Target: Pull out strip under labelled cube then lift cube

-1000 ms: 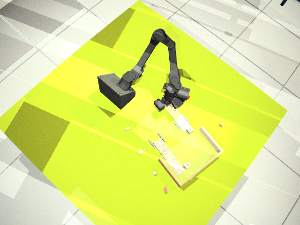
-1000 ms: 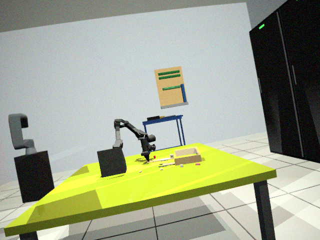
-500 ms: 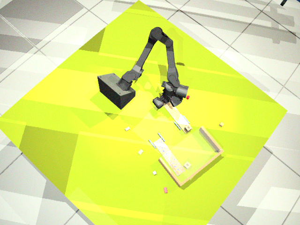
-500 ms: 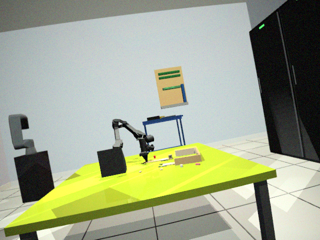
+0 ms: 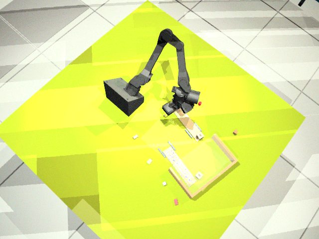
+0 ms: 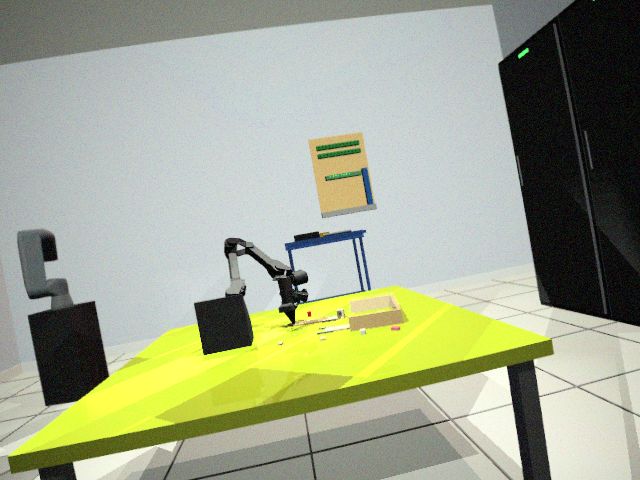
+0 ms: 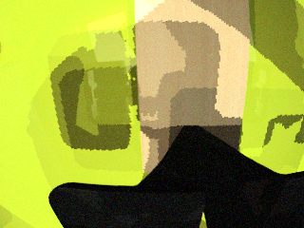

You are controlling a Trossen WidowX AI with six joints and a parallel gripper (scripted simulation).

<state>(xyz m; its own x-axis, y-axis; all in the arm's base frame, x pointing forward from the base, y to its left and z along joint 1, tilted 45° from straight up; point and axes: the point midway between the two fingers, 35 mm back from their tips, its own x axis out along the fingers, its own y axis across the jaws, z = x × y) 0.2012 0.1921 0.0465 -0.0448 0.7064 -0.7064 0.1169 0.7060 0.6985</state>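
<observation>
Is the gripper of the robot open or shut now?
Shut: in the wrist view, the gripper's dark fingers meet, with no gap at their tips.

no lettering, number or brand can be read in any of the three views. a small pale cube point(image 5: 199, 136) point(image 6: 340, 313) at the end of the plain tan strip point(image 5: 186, 120) point(image 6: 316, 321) point(image 7: 190, 62) has a dark mark on its face, too small to make out. another pale cube point(image 5: 199, 175), beside the speckled strip point(image 5: 179, 166) in the top view, also bears a mark on its upper face, and that one is likewise too small to read.
</observation>
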